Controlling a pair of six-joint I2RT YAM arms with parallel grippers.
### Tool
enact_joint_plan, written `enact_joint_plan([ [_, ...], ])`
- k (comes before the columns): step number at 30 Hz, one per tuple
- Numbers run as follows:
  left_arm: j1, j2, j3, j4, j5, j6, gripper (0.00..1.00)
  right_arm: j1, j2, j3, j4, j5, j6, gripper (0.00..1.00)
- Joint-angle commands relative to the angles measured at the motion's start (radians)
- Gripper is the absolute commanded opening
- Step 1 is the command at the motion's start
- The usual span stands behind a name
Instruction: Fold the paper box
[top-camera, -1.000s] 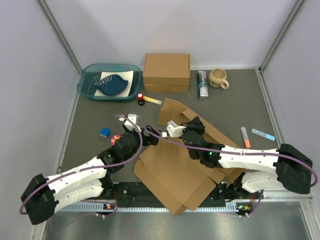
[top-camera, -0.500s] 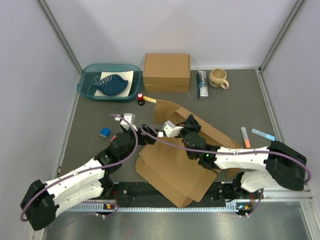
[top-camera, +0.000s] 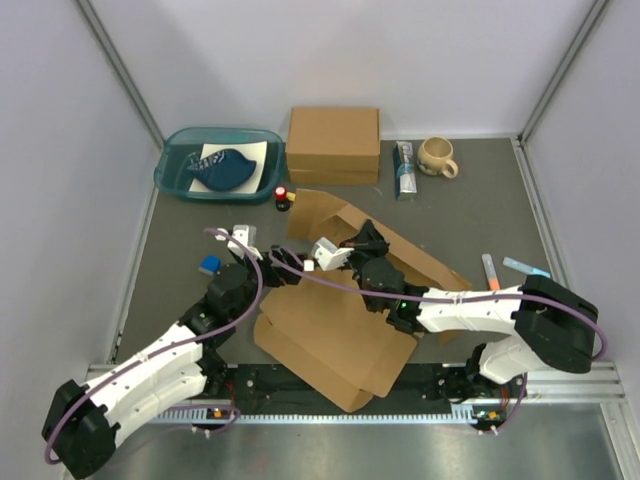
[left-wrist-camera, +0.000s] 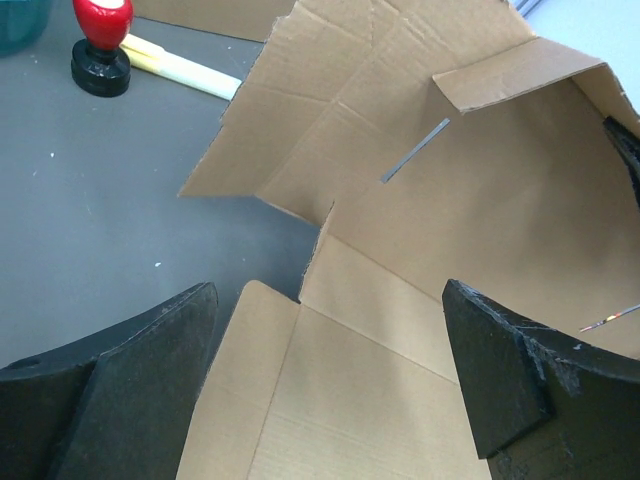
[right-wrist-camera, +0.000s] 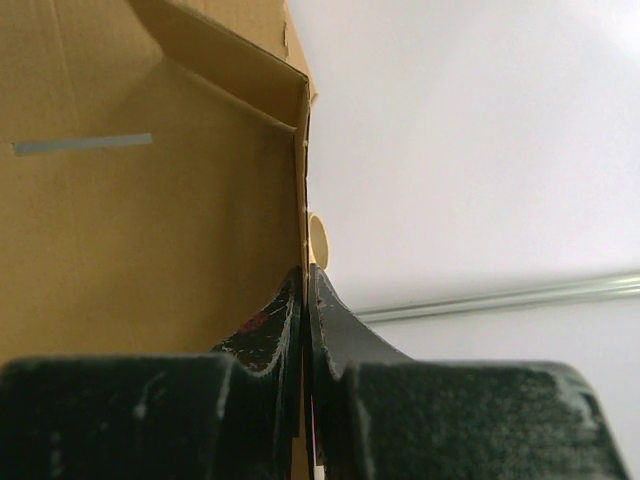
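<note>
The paper box (top-camera: 335, 335) is a wide brown die-cut sheet lying mostly flat in the middle of the table, with its far panels (top-camera: 330, 215) raised. My right gripper (top-camera: 366, 236) is shut on the edge of a raised panel. In the right wrist view its jaws (right-wrist-camera: 306, 272) pinch the thin cardboard edge (right-wrist-camera: 303, 150). My left gripper (top-camera: 272, 266) is open at the box's left side. In the left wrist view its fingers (left-wrist-camera: 140, 380) straddle a flat flap (left-wrist-camera: 330, 390) without touching it.
A thick brown cardboard box (top-camera: 333, 145) stands at the back, with a teal tray (top-camera: 172, 175) to its left and a mug (top-camera: 437, 155) and a packet (top-camera: 404, 168) to its right. A red-topped stamp (top-camera: 282, 197) sits by the raised flap. A blue block (top-camera: 209, 264) lies left; two markers (top-camera: 491, 273) lie right.
Both grippers have moved left and farther away. The paper box has slid left with the right gripper, and its far panel now reaches the red-topped stamp.
</note>
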Motion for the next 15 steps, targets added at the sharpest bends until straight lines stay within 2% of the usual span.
enact_joint_plan([
  [1,0.132,0.037,-0.031,-0.002,-0.335,-0.159,0.99,0.044,-0.076,0.061,0.081,-0.314,-0.014,0.00],
  [5,0.134,0.054,-0.051,0.029,-0.283,-0.124,0.99,0.017,-0.112,0.078,0.012,-0.320,0.040,0.00],
  [11,0.106,0.068,-0.070,0.073,-0.237,0.063,0.99,0.016,-0.132,0.066,-0.034,-0.322,0.081,0.00],
  [14,0.030,0.088,-0.042,0.118,-0.265,0.150,0.99,0.017,-0.122,0.074,-0.050,-0.320,0.086,0.00],
  [15,-0.030,0.098,-0.028,0.116,-0.305,0.177,0.99,0.017,-0.121,0.077,-0.053,-0.320,0.086,0.00],
])
